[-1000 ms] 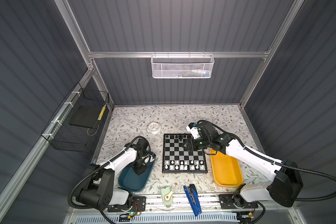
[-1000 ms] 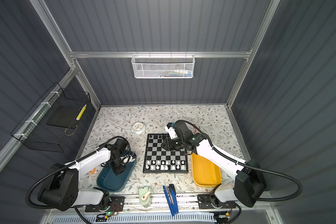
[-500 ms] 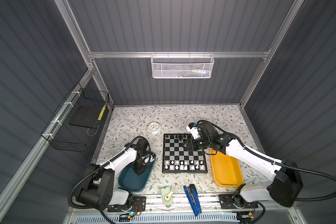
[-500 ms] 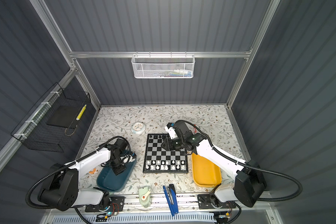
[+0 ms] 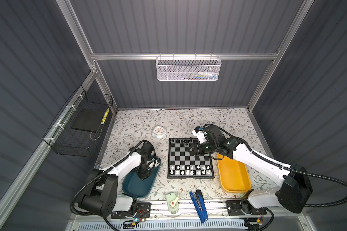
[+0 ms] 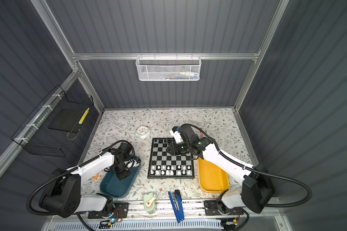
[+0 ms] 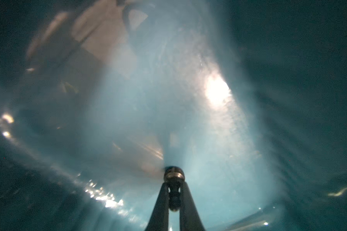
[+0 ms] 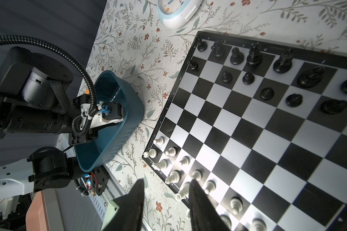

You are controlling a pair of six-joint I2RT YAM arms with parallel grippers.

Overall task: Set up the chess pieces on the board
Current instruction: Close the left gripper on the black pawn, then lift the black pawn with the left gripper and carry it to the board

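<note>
The board (image 5: 186,158) (image 6: 170,160) lies mid-table. Black chess pieces (image 5: 182,141) (image 8: 253,57) stand in its two far rows and white ones (image 5: 188,170) (image 8: 173,177) in its two near rows. My left gripper (image 5: 144,176) (image 6: 122,176) (image 7: 173,187) reaches down into the teal tray (image 5: 136,187) and is shut on a small chess piece (image 7: 173,174), which looks dark against the bright tray floor. Over the board's far right part hovers my right gripper (image 5: 192,150) (image 6: 170,150) (image 8: 166,181), open, with nothing between its fingers.
A yellow tray (image 5: 234,178) lies right of the board, and it looks bare. A small clock (image 5: 158,132) sits behind the board's left corner. A green tool (image 5: 172,202) and a blue stapler (image 5: 198,204) lie at the front edge. A wire basket (image 5: 78,128) hangs on the left wall.
The left gripper's fingers have closed the last bit onto the piece in the teal tray. Neither arm has visibly shifted.
</note>
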